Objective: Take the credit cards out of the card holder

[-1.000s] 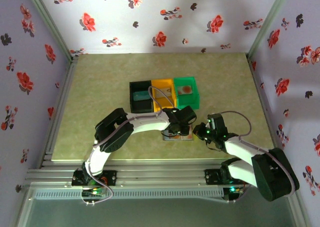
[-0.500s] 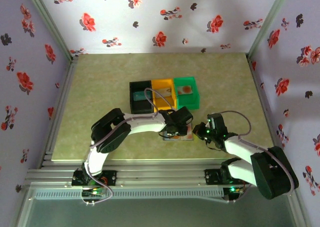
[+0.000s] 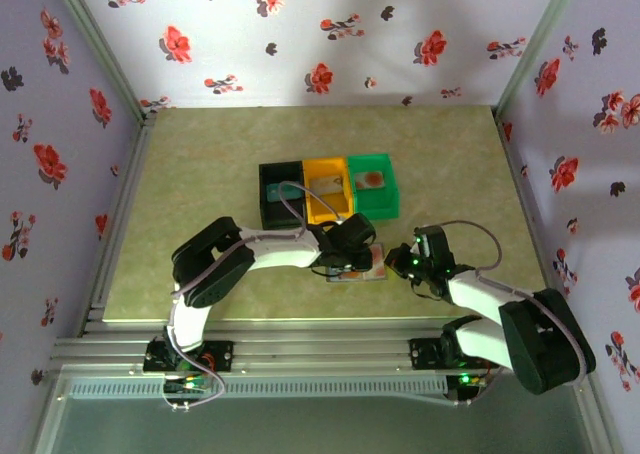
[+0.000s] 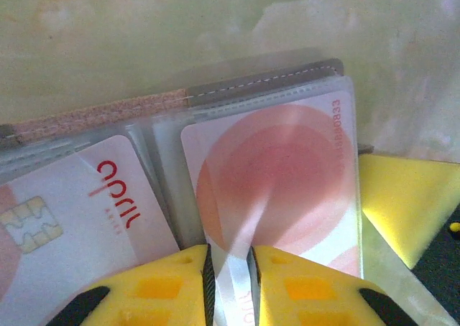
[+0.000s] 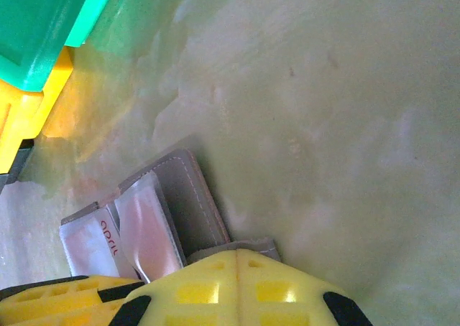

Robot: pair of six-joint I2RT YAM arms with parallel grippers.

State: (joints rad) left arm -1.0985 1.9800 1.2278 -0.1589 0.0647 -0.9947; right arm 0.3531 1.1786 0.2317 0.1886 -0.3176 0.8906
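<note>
The card holder [image 3: 376,270] lies open near the table's front edge, a grey stitched wallet [image 4: 266,80] with clear sleeves. A pale credit card with a red-orange blot [image 4: 277,175] sits in its right sleeve, and a white card with red lettering [image 4: 79,211] in the left one. My left gripper [image 4: 230,268] is over the holder [image 3: 348,259], its jaws partly open at the near edge of the pale card. My right gripper [image 5: 237,258] is shut, its tips pressing on the holder's grey corner flap [image 5: 188,197] at the right side [image 3: 400,262].
Three plastic bins stand in a row just beyond the holder: black [image 3: 283,209], orange [image 3: 316,202] and green [image 3: 386,196]. Each has a small card lying in it. The green bin [image 5: 43,17] is close to my right wrist.
My left gripper has turned in place over the holder, uncovering the holder's right part. The right arm has stayed put.
</note>
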